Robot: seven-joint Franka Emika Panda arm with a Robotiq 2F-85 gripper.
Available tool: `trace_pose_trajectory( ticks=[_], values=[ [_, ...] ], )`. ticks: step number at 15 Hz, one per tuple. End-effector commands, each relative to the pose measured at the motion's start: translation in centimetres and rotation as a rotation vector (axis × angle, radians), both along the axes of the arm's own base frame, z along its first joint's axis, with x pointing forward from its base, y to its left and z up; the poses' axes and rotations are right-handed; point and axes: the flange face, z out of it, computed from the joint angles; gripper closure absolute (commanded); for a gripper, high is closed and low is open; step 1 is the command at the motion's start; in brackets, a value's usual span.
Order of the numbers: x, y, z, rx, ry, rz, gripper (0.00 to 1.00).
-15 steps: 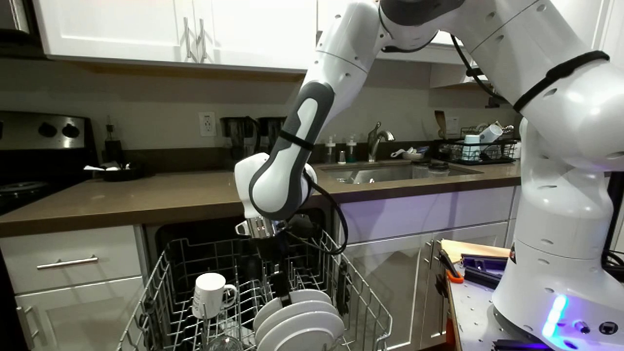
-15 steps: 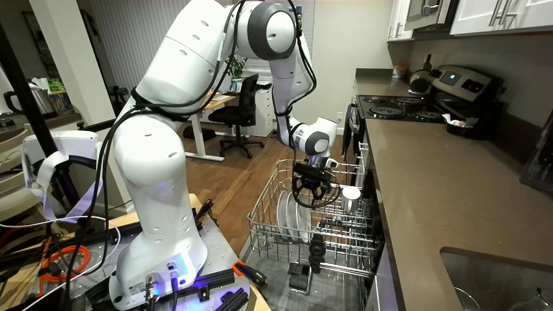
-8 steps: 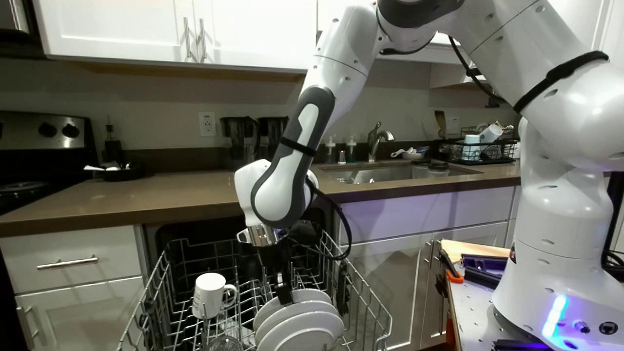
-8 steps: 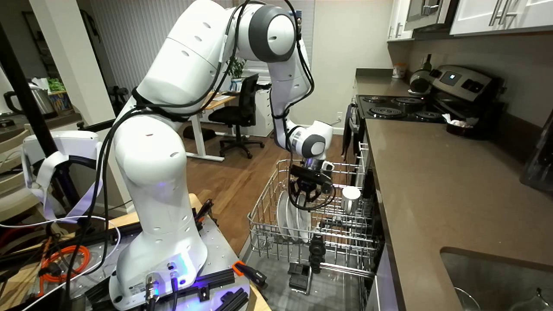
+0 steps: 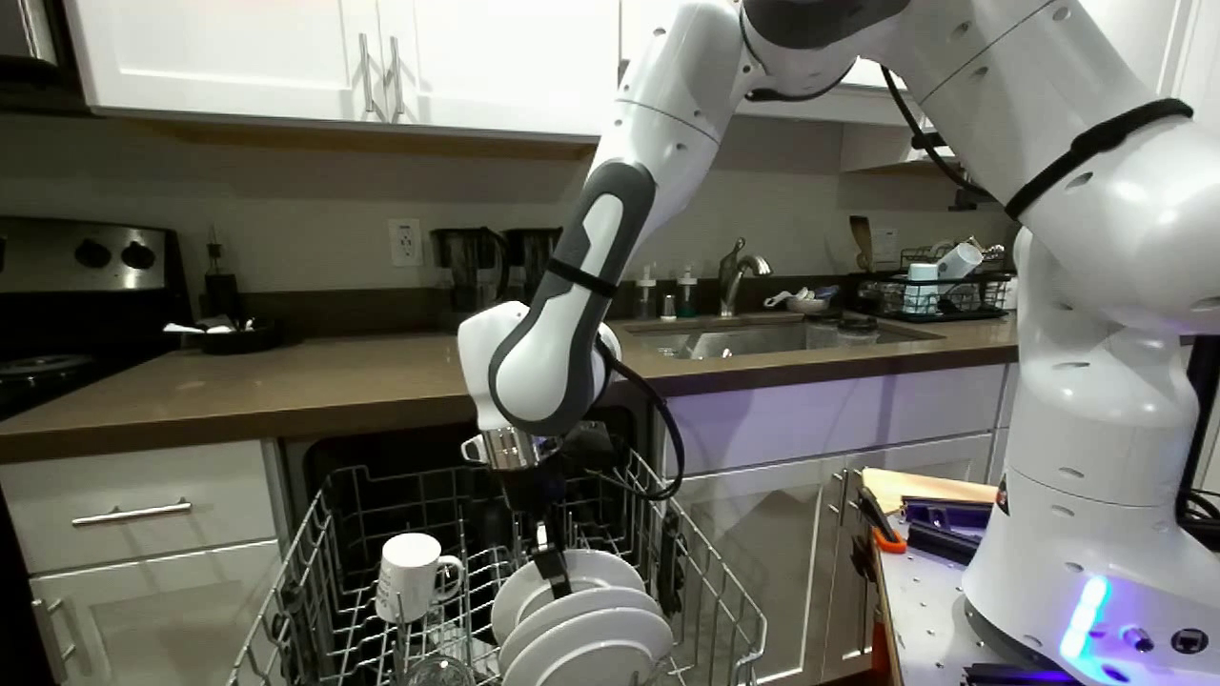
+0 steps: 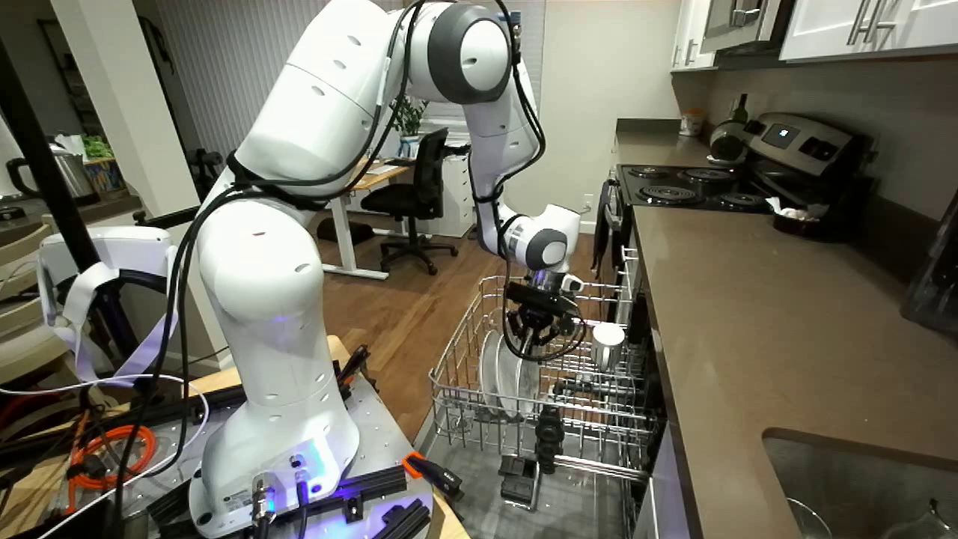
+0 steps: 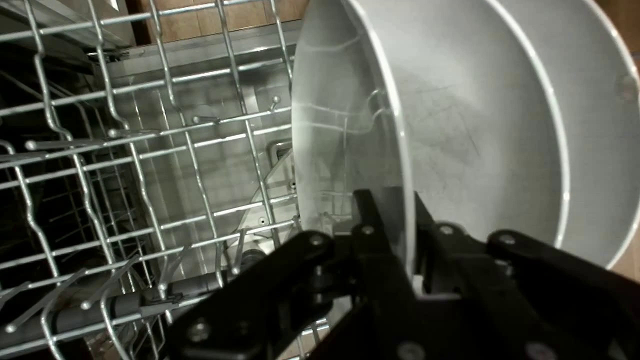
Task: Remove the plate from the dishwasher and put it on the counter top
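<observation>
The white plate point(image 5: 596, 569) farthest back in the row stands on edge in the dishwasher point(image 5: 381, 448) rack. My gripper point(image 5: 556, 572) points down and is shut on its upper rim. In the wrist view the rim of the plate point(image 7: 360, 150) runs between the black fingers point(image 7: 369, 210), one on each face. The other exterior camera angle shows the wrist low over the plate point(image 6: 528, 378), its fingers mostly hidden by the gripper body and a cable loop. Beside the rack lies the brown-grey counter top point(image 6: 748, 314), higher than the plate.
Two more white plates point(image 5: 600, 648) stand close in front of the held one. A white mug point(image 5: 408, 576) and a glass point(image 5: 438, 670) share the wire rack point(image 6: 464, 374). The sink point(image 5: 753, 338) and stove point(image 6: 696, 187) are set along the counter.
The jaws have come together on the plate. My gripper dipped, then rose a little, and the plate now shows slightly higher and turned against its neighbours.
</observation>
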Motion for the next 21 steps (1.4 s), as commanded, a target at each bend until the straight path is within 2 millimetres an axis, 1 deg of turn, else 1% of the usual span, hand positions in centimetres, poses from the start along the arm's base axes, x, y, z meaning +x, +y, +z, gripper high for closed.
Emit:
trace_pose_trajectory(
  ticks=[1, 6, 13, 17, 19, 21],
  values=[
    [-0.2, 0.3, 1.9, -0.026, -0.022, -0.014, 0.96],
    [-0.4, 0.4, 3.2, -0.011, 0.006, -0.015, 0.96],
    [-2.0, 0.9, 5.4, -0.017, 0.002, 0.005, 0.96],
    [-3.1, 1.4, 6.9, -0.011, 0.004, 0.015, 0.96],
    [-3.4, 1.4, 7.7, -0.002, 0.003, 0.016, 0.96],
    [-3.6, 2.0, 8.8, 0.002, 0.003, 0.025, 0.96]
  ],
)
